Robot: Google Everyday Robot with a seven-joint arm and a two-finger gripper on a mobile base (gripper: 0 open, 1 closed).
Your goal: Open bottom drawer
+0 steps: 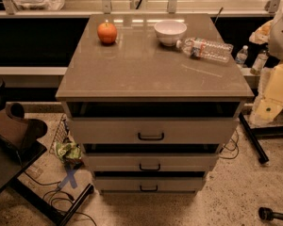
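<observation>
Three grey-beige drawers stacked in one cabinet (75, 126), each with a black bar handle.
- Top drawer (113, 131): the widest front, under a dark gap.
- Middle drawer (113, 163): narrower.
- Bottom drawer (118, 183): the lowest and narrowest front, just above the floor. Its handle (148, 188) sat at the centre. The front looked pushed in, in line with the fronts above.

On the tabletop (146, 74), all toward the far edge:
- Apple (107, 32), far left.
- White bowl (170, 32), upright, right of centre.
- Clear bottle (205, 49), lying on its side just beside the bowl.

Gripper (19, 126): a pale shape at the right edge, above the tabletop's height and well apart from all the drawers, touching none. Whether it was spread or closed could not be told.

On the floor (245, 197):
- Green packet (68, 150) by the cabinet's lower left corner.
- Blue tape cross (70, 175) just in front of the packet.
- Loose cables (61, 199) nearby.
</observation>
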